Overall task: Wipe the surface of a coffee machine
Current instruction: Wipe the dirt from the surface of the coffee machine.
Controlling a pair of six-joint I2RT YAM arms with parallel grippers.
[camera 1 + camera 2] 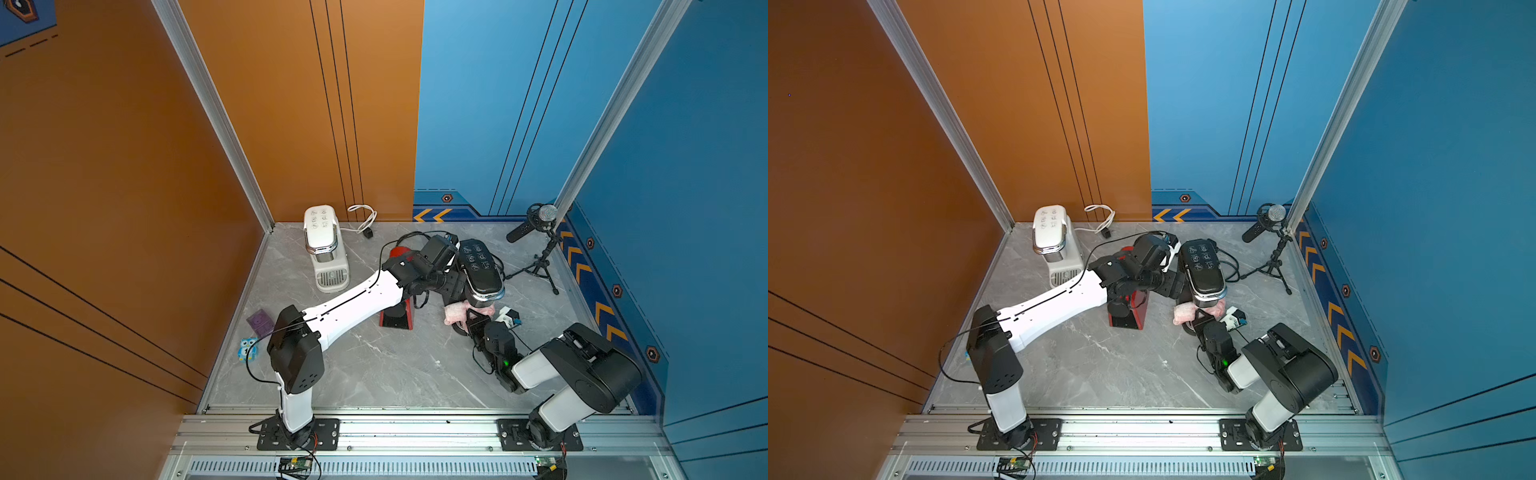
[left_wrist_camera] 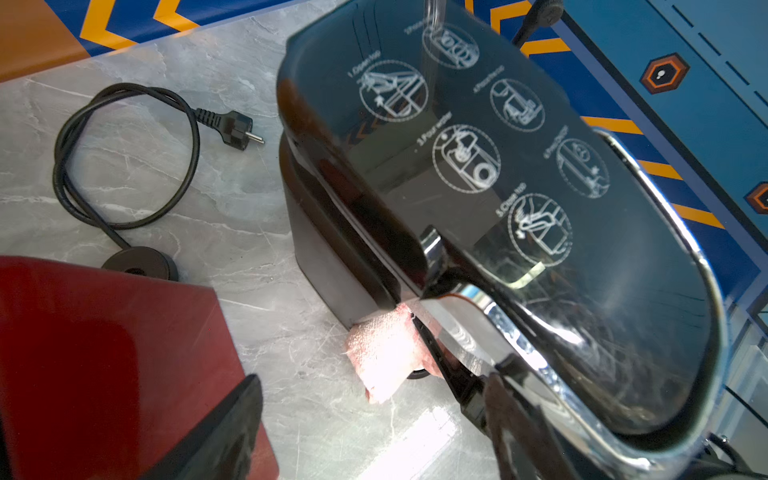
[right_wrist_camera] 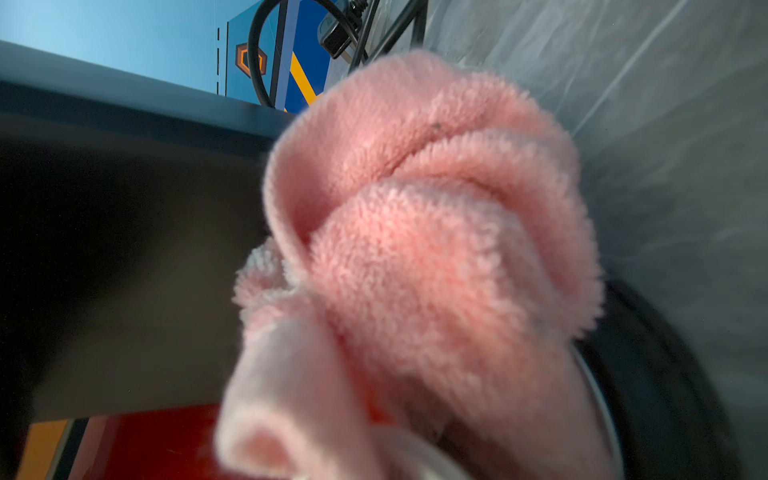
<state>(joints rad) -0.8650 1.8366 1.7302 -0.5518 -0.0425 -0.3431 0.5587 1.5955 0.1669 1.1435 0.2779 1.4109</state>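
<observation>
Right hand (image 1: 473,319) is clenched on a pink cloth (image 3: 415,249). The cloth is bunched just ahead of that hand and is held low at the front of the black coffee machine (image 1: 482,266), tucked under its chrome-edged lid. In the left wrist view the cloth is seen touching the machine's lower front corner.

Left hand (image 2: 370,390) is released, with its jaws spread wide. It is moving just beside the same machine, on the flank away from the right hand. One finger (image 2: 515,419) is seen over the lid's chrome rim, but contact cannot be told. The other is seen over the red appliance (image 2: 104,353), which stands just beside the hand.

Beyond the left hand, a black power cord (image 2: 124,166) is looped on the worktop (image 1: 374,365), unplugged. Well apart from both hands, a white coffee machine (image 1: 324,245) is placed by the orange wall. A microphone on a tripod (image 1: 540,232) is set past the black machine from the right hand.
</observation>
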